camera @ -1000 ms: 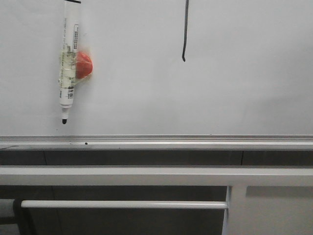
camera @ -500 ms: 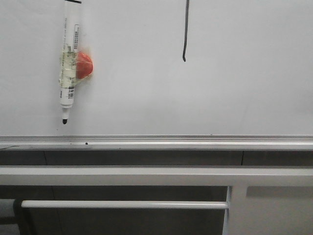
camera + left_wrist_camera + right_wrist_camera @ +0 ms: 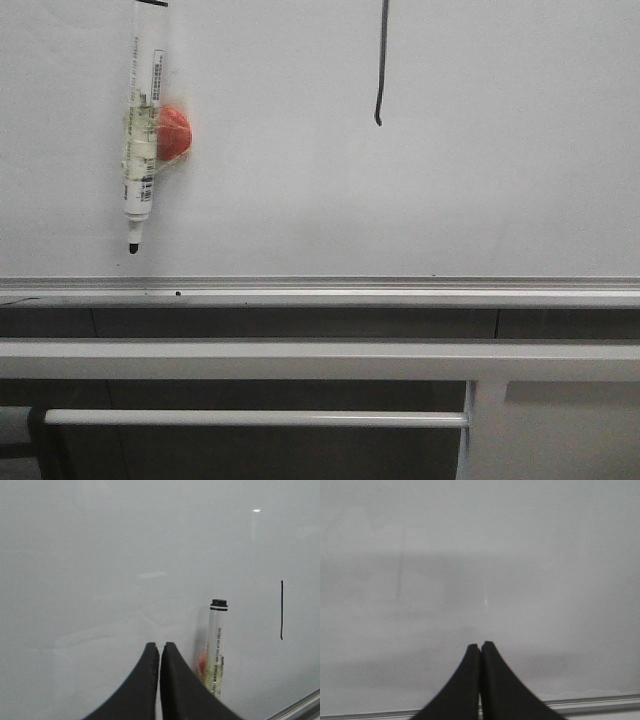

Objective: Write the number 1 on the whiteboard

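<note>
The whiteboard (image 3: 450, 200) fills the front view above its silver rail. On it stands the number 1 (image 3: 380, 70), a thin black near-vertical stroke with a small hook at its lower end; it also shows in the left wrist view as number 1 (image 3: 281, 611). A white marker pen (image 3: 141, 130) hangs tip-down on the board at the left, taped to a red magnet (image 3: 173, 133). In the left wrist view my left gripper (image 3: 160, 646) is shut and empty, just beside the marker pen (image 3: 217, 645). My right gripper (image 3: 480, 645) is shut and empty before the bare whiteboard (image 3: 480, 555).
The board's aluminium rail (image 3: 320, 292) runs across the front view. Below it lie white metal bars (image 3: 300, 360) and a thinner cross bar (image 3: 250, 418) with an upright post (image 3: 480, 430). No gripper shows in the front view.
</note>
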Controlling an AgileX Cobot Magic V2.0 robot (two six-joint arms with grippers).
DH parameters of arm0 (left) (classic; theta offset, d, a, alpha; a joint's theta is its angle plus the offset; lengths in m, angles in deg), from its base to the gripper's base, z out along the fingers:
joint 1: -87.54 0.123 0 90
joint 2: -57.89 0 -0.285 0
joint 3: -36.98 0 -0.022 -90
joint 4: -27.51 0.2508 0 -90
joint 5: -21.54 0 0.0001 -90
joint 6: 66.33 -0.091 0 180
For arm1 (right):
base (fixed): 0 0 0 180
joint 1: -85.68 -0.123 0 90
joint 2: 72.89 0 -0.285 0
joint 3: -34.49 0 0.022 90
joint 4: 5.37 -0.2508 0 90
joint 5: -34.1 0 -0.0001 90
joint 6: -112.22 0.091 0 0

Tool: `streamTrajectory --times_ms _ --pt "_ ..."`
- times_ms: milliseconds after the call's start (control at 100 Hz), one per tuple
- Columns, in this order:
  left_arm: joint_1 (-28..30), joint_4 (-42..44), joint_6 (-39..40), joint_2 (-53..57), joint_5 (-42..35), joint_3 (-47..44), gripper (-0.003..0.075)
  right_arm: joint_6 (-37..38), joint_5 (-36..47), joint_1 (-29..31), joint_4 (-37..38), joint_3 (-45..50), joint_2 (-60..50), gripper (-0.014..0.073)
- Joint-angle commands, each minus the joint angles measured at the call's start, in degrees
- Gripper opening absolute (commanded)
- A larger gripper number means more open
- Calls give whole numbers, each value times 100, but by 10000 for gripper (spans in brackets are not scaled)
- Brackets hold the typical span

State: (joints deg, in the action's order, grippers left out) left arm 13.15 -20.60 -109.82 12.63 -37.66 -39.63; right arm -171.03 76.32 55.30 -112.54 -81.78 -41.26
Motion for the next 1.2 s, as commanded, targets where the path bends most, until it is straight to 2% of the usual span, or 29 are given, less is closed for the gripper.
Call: streamTrajectory --times_ms 0,250,450,540,670,770,840,1030,1190 --pt "-36 277 75 -2 -266 121 -20 5 -107 39 104 -146 25 -63" --pt "-36 309 62 -2 -266 121 -20 5 -107 39 104 -146 25 -63" --pt "-36 333 49 40 -778 121 -20 5 -107 39 104 -146 25 -63" --pt "188 457 49 216 -683 121 -20 5 -118 39 104 -146 25 -63" --pt "1186 1483 490 597 177 121 -20 5 -118 39 104 -146 25 -64" --pt "2159 2379 1289 1020 1031 121 -20 5 -118 39 104 -146 25 -64" --pt "2808 2685 1893 1340 1450 121 -20 5 -118 39 104 -146 25 -63" --pt "4394 2923 2713 2268 2723 121 -20 5 -118 39 104 -146 25 -63" --pt "5402 2911 2776 3011 3849 121 -20 5 -118 39 104 -146 25 -64"
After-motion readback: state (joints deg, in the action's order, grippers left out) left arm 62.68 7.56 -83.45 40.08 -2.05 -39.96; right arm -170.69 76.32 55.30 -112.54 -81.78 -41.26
